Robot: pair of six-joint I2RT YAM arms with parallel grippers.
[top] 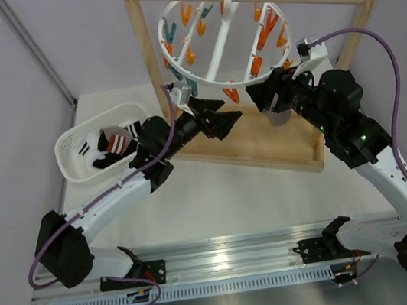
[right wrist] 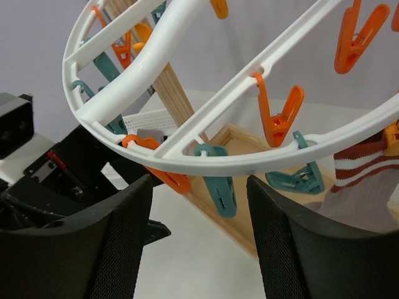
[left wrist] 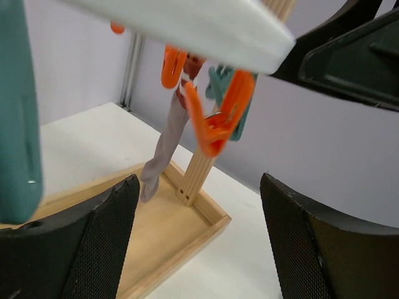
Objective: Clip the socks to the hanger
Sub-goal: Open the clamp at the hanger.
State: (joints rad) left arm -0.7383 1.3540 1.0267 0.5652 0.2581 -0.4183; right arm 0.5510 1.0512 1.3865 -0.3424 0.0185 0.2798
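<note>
My left claw (left wrist: 199,187) gapes wide and empty beside the hanger (right wrist: 187,152). My right claw (right wrist: 199,180) stands partly open, gripping nothing. One sock (left wrist: 167,140) hangs from a clip there. More socks seem to lie in the basket (top: 71,146) on the bench (top: 218,196), so I judge most of the job remains.

Hanger (right wrist: 187,156): white plastic, smooth, glossy. Clips (right wrist: 279,118): orange & teal plastic, smooth, slight sheen. Sock (left wrist: 165,146): taupe knit cloth, matt, soft-looking; cuff ribbed. Rack (top: 264,143): pale bare wood, grain visible, matt. Basket (top: 72,154): white plastic mesh. Left gripper (left wrist: 199,180) pads (left wrist: 103,243): black, matt, fine dotted texture; shell hard black plastic. Surface (top: 218,196): white, smooth, matt. Rail (top: 227,253): brushed metal, shiny.
</note>
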